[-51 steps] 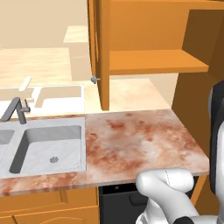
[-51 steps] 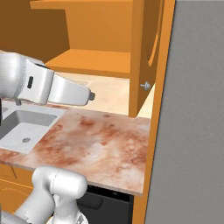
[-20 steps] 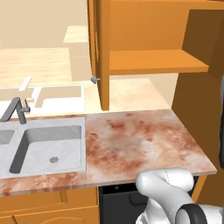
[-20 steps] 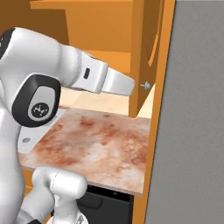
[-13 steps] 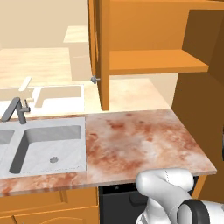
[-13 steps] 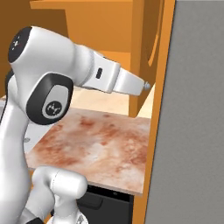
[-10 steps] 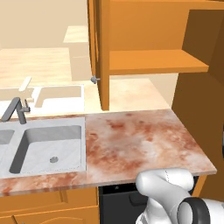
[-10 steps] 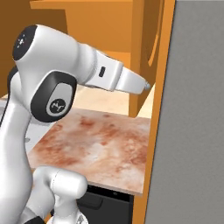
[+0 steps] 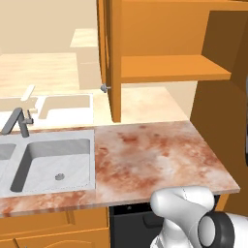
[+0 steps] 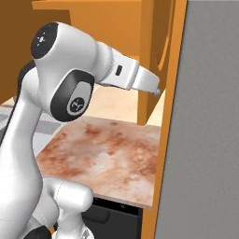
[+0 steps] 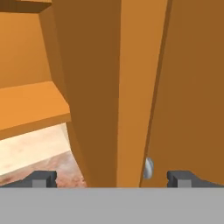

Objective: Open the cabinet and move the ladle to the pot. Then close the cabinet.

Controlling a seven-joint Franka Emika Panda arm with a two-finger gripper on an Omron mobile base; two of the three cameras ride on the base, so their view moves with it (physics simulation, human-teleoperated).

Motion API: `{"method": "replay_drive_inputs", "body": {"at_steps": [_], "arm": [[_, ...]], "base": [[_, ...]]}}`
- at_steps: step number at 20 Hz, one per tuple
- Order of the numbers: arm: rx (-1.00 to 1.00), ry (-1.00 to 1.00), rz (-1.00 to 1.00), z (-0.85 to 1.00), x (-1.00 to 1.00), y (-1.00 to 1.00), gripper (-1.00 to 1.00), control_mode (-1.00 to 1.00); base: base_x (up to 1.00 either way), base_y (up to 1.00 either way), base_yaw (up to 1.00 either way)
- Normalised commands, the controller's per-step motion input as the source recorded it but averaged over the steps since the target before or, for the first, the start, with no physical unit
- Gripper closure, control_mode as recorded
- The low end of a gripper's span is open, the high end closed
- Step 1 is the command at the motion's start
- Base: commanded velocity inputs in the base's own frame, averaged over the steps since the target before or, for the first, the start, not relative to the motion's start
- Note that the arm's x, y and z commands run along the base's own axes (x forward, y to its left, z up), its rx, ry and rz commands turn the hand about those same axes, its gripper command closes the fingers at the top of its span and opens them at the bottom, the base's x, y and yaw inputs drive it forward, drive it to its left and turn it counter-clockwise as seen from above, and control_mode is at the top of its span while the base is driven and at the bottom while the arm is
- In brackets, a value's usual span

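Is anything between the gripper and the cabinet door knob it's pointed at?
Nothing visible does. In the hand view the open gripper faces the edge of the cabinet door directly, and the silver knob sits low between the fingertips, closer to the one on that view's right.

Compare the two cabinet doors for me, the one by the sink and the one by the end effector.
The left door stands swung out edge-on over the counter, its knob clear of the arm. The right door is open too, but its knob sits between the end effector fingertips, which are spread wide. Both doors are orange-brown wood with small silver knobs.
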Motion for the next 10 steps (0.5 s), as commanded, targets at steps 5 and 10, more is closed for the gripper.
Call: {"method": "replay_drive_inputs", "body": {"at_steps": [5,10], "arm": [[0.00,-0.09,0.08,0.00,0.27,0.00,-1.00,-1.00],[0.03,-0.11,0.15,0.00,0.21,0.00,-1.00,-1.00]], "base": [[0.00,0.00,0.00],[0.00,0.00,0.00]]}}
